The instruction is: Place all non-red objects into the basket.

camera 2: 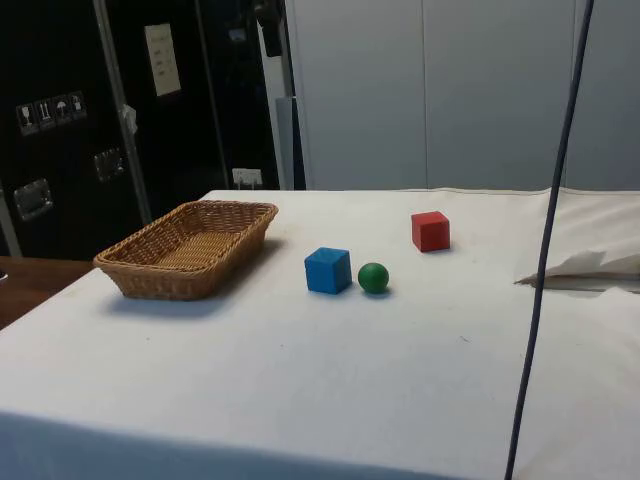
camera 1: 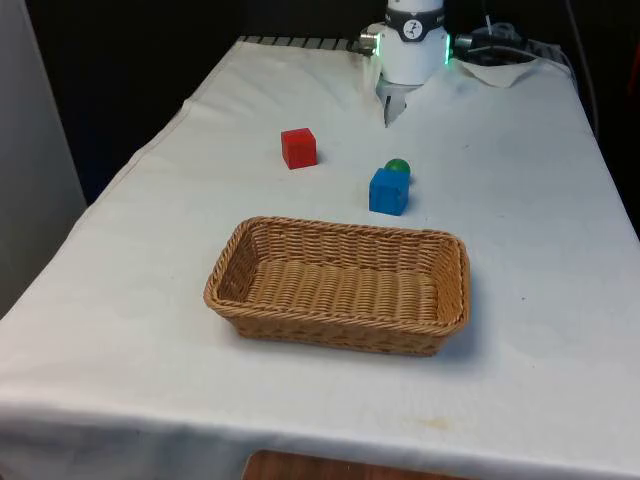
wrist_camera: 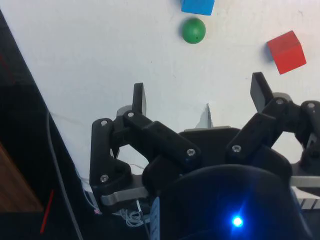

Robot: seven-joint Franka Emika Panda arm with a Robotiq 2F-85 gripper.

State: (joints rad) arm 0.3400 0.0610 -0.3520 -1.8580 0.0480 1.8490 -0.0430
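A woven wicker basket (camera 1: 330,331) stands near the table's front edge with nothing in it; its wall also faces the side view (camera 2: 172,283). Behind it sits a blue cube (camera 1: 389,191) (camera 2: 328,270) with a green ball (camera 1: 398,167) (camera 2: 373,277) close against its far side. A red cube (camera 1: 298,148) (camera 2: 430,230) stands apart, towards the front view's left. My gripper (wrist_camera: 200,90) hangs high over the white cloth, open, with nothing between its fingers. Below and ahead of it lie the green ball (wrist_camera: 193,30), the blue cube (wrist_camera: 197,6) and the red cube (wrist_camera: 286,51).
The robot's base (camera 1: 414,42) stands at the table's far end beside a rumpled fold of cloth (camera 1: 503,70) (camera 2: 585,268). A dark cable (camera 2: 548,250) hangs down close to the side camera. Dark cabinets (camera 2: 70,120) rise behind the basket.
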